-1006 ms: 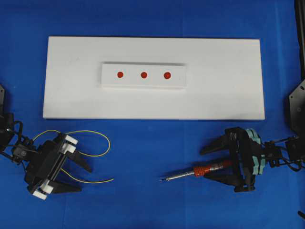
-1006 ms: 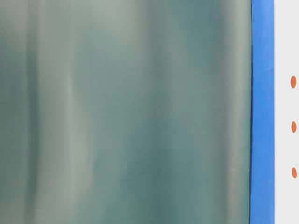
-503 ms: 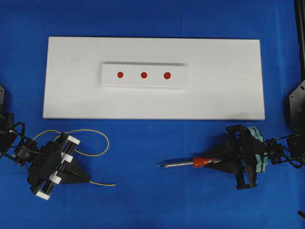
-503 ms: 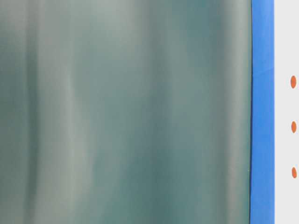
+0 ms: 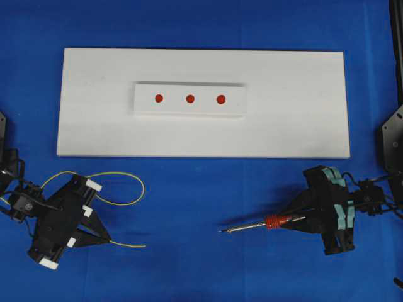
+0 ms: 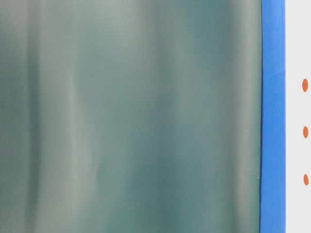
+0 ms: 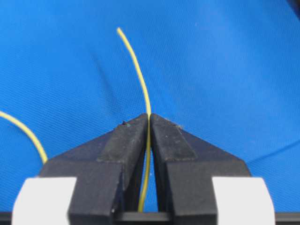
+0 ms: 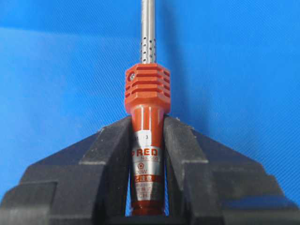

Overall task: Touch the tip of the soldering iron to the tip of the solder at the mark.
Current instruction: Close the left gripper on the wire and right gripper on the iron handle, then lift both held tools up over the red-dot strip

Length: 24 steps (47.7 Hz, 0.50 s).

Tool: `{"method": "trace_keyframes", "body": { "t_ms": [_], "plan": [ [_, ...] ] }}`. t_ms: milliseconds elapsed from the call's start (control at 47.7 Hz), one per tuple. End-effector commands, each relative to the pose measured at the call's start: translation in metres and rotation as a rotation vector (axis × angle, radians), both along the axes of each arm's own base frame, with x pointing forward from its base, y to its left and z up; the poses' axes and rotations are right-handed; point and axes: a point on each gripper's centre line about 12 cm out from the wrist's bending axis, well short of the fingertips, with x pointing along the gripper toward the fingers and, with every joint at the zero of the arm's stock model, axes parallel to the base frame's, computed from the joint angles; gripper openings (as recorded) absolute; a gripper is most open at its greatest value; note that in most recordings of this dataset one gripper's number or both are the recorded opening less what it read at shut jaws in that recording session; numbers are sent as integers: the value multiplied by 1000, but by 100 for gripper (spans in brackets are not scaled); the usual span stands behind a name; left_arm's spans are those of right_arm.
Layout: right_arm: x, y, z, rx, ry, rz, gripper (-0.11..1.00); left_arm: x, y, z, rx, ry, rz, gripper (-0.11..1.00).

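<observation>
The yellow solder (image 5: 129, 189) lies looped on the blue cloth at lower left, and my left gripper (image 5: 108, 240) is shut on it. In the left wrist view the solder (image 7: 138, 70) runs out between the black fingertips (image 7: 129, 136), its free end curving forward. At lower right my right gripper (image 5: 284, 221) is shut on the red handle of the soldering iron (image 5: 252, 226), whose silver tip points left. The right wrist view shows the soldering iron (image 8: 147, 93) clamped just behind its ribbed collar. Three red marks (image 5: 189, 99) sit on a small white block on the white board (image 5: 296, 107).
The white board lies across the back of the blue cloth, beyond both grippers. The table-level view is mostly filled by a blurred grey-green surface (image 6: 131, 116), with a blue strip and three red marks (image 6: 305, 132) at its right edge.
Both grippers went from open to shut, the left on the solder and the right on the iron's handle. The iron has shifted slightly right and the solder's free end moved.
</observation>
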Motion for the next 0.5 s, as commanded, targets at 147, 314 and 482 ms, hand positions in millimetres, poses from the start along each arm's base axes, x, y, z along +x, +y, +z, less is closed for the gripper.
{"method": "trace_keyframes", "body": {
  "t_ms": [147,314,482],
  "plan": [
    [13,0,67,16,3,80,8,6,0,68,16,26,9,2],
    [19,-5,95,7,42,118,8,3,3,86,33,59,9,2],
    [25,-16,98,-6,66,96,8,5,8,86,38,65,29,2]
  ]
}}
